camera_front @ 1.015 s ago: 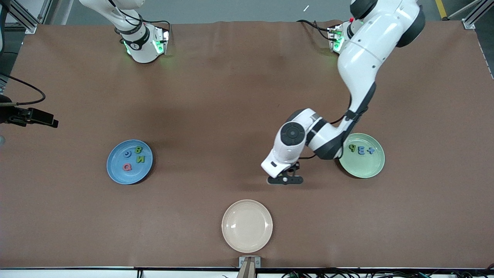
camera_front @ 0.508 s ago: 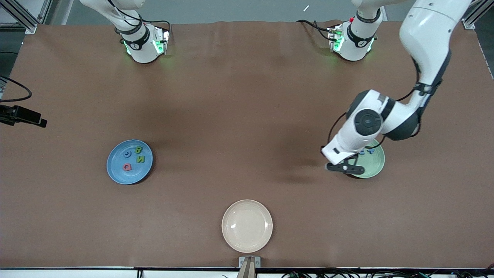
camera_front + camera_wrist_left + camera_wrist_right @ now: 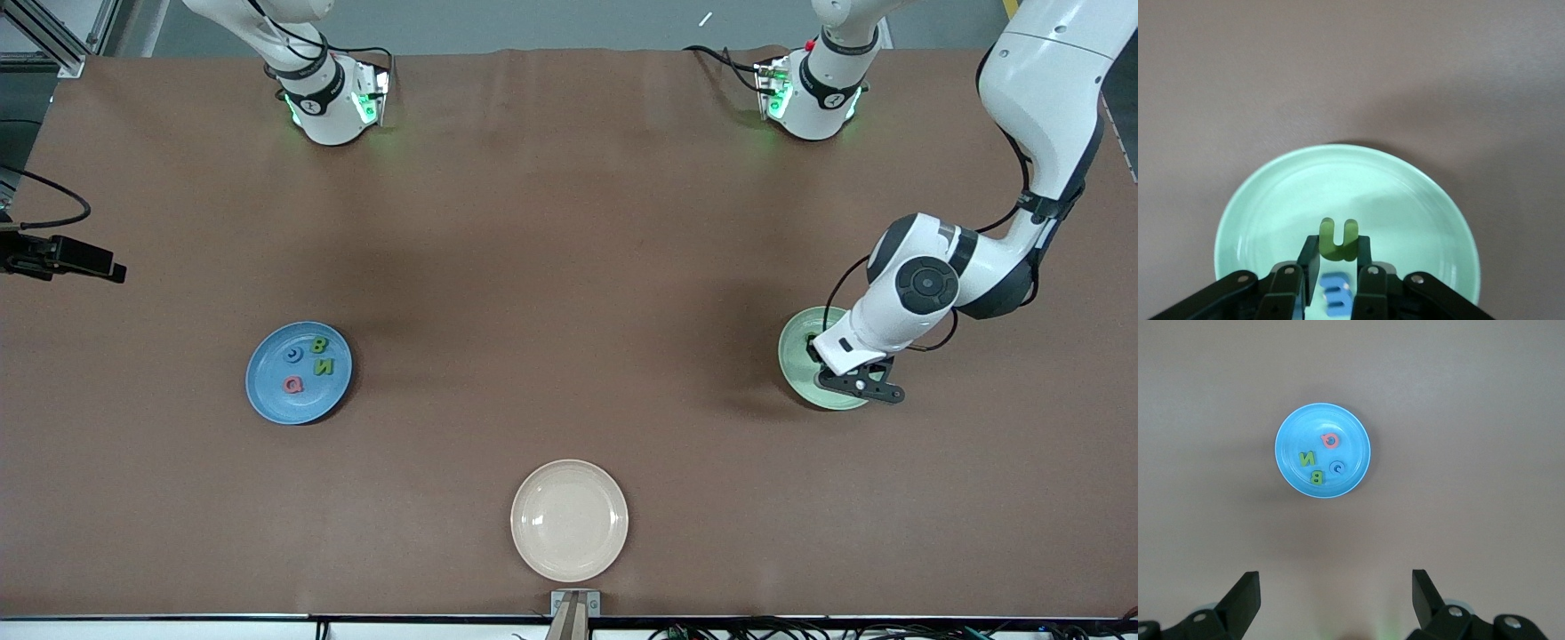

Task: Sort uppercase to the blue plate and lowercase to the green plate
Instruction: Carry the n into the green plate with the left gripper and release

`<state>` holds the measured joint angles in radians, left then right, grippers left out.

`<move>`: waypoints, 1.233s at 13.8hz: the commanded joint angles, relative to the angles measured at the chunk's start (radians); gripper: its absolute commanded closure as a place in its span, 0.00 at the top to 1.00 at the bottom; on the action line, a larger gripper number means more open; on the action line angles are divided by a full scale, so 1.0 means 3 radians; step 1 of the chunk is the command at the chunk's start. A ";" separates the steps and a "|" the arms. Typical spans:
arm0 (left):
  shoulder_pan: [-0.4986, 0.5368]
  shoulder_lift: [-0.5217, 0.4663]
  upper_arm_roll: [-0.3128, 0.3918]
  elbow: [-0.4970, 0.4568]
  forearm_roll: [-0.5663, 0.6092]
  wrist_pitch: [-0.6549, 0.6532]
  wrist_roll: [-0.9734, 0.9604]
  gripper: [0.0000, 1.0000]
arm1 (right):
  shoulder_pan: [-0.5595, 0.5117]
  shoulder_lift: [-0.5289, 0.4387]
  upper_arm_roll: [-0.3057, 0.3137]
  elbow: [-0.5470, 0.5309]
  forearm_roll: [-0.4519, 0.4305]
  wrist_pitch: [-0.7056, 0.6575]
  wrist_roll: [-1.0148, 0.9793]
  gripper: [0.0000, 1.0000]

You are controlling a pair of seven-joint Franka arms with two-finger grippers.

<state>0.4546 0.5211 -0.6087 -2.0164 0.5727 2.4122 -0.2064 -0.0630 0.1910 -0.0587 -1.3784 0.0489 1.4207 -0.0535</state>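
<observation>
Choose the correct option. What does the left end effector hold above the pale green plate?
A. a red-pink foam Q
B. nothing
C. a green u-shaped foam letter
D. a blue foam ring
C: in the left wrist view the left end effector is shut on the green u-shaped foam letter, above the round pale green plate.

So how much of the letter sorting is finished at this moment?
Done: four uppercase letters lie on the blue plate. In hand: the left hand, over the green plate, grips the green u. Left: dropping it. The right hand waits open, high above the table, to the side of the blue plate.
</observation>
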 commanded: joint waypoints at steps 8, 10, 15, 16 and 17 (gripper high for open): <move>0.0208 0.0349 -0.0032 0.0115 0.0448 0.0069 0.0473 0.36 | 0.0194 -0.0421 -0.0009 -0.0308 -0.0183 -0.0062 -0.0016 1.00; 0.0228 0.0319 -0.0042 0.0115 0.0443 0.0069 0.0473 0.97 | 0.0230 -0.0453 -0.0009 -0.0370 -0.0260 -0.0021 -0.0016 1.00; 0.0294 0.0018 -0.0189 0.0110 0.0291 -0.0160 0.0422 1.00 | 0.0225 -0.0595 0.0001 -0.0431 -0.0260 -0.0067 -0.0011 1.00; 0.0386 -0.0089 -0.0301 0.0115 0.0123 -0.0389 0.0427 1.00 | 0.0220 -0.0652 0.0001 -0.0462 -0.0260 -0.0067 -0.0011 1.00; 0.0513 -0.0197 -0.0414 0.0115 -0.0026 -0.0578 0.0437 1.00 | 0.0220 -0.0693 0.0001 -0.0472 -0.0250 -0.0067 -0.0011 1.00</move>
<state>0.5485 0.5510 -0.6765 -1.9613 0.6304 2.3297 -0.0808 -0.0023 0.0494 -0.0572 -1.4636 -0.0082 1.3901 -0.0545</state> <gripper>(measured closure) 0.000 0.000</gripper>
